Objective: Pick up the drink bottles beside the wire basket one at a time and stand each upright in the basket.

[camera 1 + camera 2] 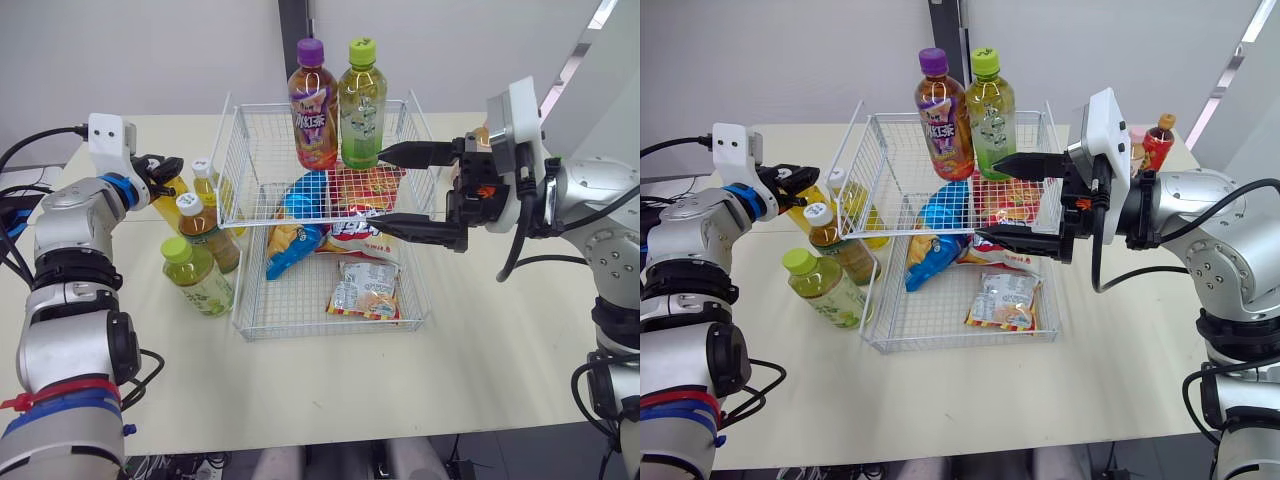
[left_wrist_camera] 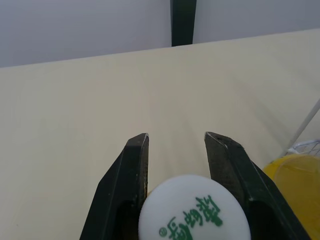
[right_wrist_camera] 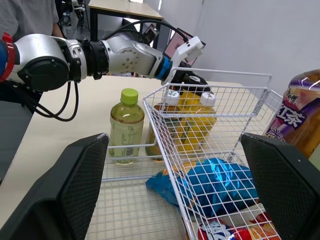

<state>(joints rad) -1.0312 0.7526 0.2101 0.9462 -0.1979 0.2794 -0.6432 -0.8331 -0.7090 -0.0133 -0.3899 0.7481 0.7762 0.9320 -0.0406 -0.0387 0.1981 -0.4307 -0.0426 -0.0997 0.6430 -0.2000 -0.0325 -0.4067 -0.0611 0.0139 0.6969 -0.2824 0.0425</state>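
You're clamping the left gripper (image 2: 175,142) on a bottle cap (image 2: 192,212) at nine o'clock of the basket (image 1: 330,332) for lifting; right gripper (image 1: 375,188) is hovering spread.

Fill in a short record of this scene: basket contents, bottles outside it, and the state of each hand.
Basket: purple-cap bottle and green-cap bottle upright at the far end; snack bags on its floor
Outside: pale green bottle and white-cap bottles on the basket's left
Left hand: at a white cap
Right hand: open, at the basket's right side
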